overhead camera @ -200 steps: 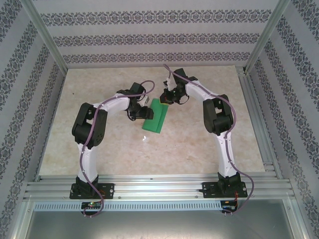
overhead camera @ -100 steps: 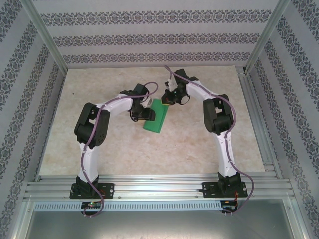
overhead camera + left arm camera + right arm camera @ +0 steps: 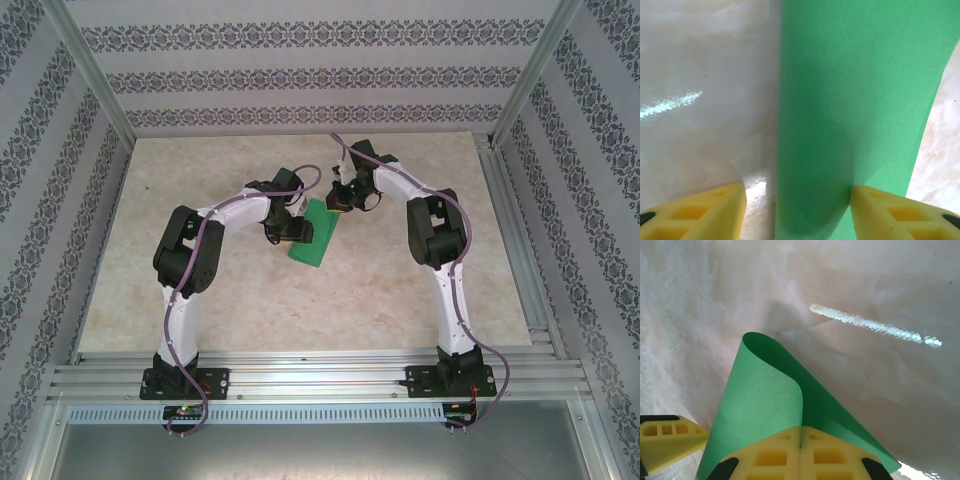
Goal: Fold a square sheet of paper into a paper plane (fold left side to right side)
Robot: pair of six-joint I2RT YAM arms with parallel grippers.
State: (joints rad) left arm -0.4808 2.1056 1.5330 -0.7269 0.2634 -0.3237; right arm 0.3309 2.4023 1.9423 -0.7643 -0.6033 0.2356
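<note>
The square sheet of paper [image 3: 315, 238] is bright green and doubled over on itself at mid-table, its fold still a loose curl. My right gripper [image 3: 341, 196] is at its far end. In the right wrist view the gripper [image 3: 800, 432] is shut on the paper [image 3: 765, 400], pinching the overlapped edges. My left gripper [image 3: 291, 228] is at the sheet's left side, open. In the left wrist view this gripper [image 3: 797, 210] straddles the rounded fold of the paper [image 3: 855, 90]: one finger [image 3: 715, 210] is over bare table, the other finger [image 3: 890, 212] is against the green sheet.
The table [image 3: 400, 290] is pale marbled stone, with patterned walls on three sides and metal rails [image 3: 320, 375] along the near edge. One yellow finger of the left gripper [image 3: 667, 440] shows at the lower left of the right wrist view.
My left gripper has slid a little right, onto the sheet's left side, narrowing its jaws slightly. The green shape looks narrower. The right gripper has kept its hold and barely moved.
</note>
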